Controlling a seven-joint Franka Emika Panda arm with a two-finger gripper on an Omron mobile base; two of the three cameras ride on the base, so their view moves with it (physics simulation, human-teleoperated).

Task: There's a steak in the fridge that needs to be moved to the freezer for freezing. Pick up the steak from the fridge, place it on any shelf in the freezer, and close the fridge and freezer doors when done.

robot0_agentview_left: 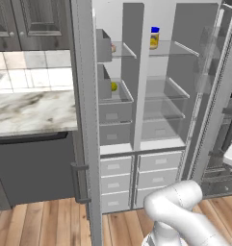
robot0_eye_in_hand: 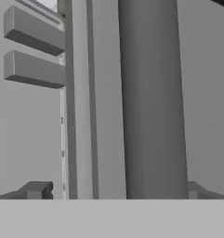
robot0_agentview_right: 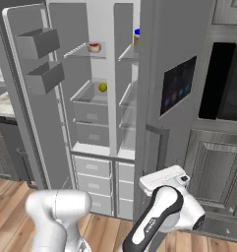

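Both doors of the side-by-side unit stand open. The left door swings out toward the left of the right base view and carries two grey door bins, one above the other; nothing can be made out in them. The right door swings out at centre-right of that view, edge-on to the camera, with a dark panel on its outer face and a vertical handle below.

Left compartment: the upper glass shelf holds a small reddish item with a pale rim, likely the steak, toward its back right. The shelf below holds a small yellow-green fruit. Closed grey drawers sit under these.

Right compartment: a yellow jar with a blue lid stands on the top shelf, upper centre of the left base view. The lower shelves there look bare.

The bottom of the unit has two columns of closed drawers. A marble counter sits left of the unit in the left base view.

The gripper is near the lower centre of the hand view, fingertips wide apart with the right door's edge between them; touching or not, I cannot tell. In the right base view the hand sits low beside that door, well below the steak's shelf.
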